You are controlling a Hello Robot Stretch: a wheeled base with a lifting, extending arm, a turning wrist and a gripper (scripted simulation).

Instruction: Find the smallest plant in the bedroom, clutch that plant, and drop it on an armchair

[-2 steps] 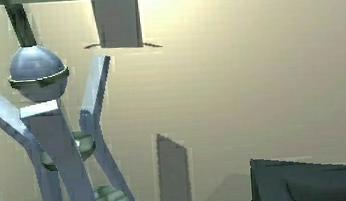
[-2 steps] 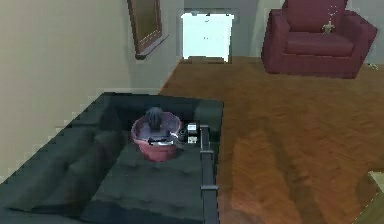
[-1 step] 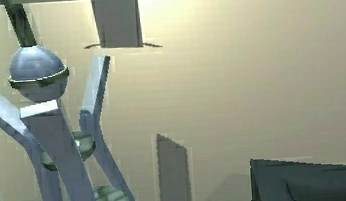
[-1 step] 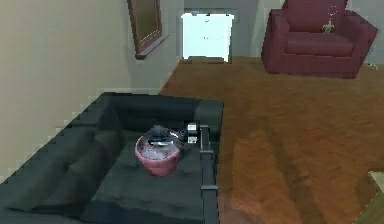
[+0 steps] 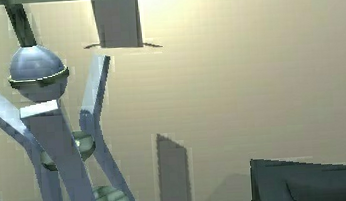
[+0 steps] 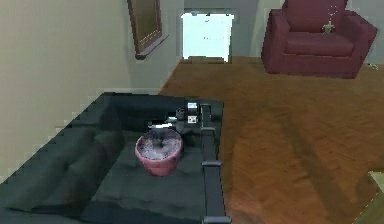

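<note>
A pinkish-red round pot (image 6: 159, 153) with pale grey matter in it sits in the arm side view's lower middle, over a dark cushioned seat (image 6: 80, 160). The gripper (image 6: 162, 127) is just above the pot's far rim, left of two white marked squares (image 6: 191, 113), and the dark arm bar (image 6: 210, 170) rises to it from the bottom edge. With the dark seat right behind the pot, I cannot tell whether the gripper holds anything. A maroon armchair (image 6: 318, 42) stands at the top right across the wooden floor, with a small pale thing (image 6: 328, 22) on its backrest.
Wooden floor (image 6: 290, 130) spreads between the dark seat and the armchair. A bright chest of drawers and a framed picture (image 6: 147, 22) are at the far walls. In the forward view a blue-grey frame with a sphere (image 5: 37, 69) stands close at left, and a dark object (image 5: 308, 182) at bottom right.
</note>
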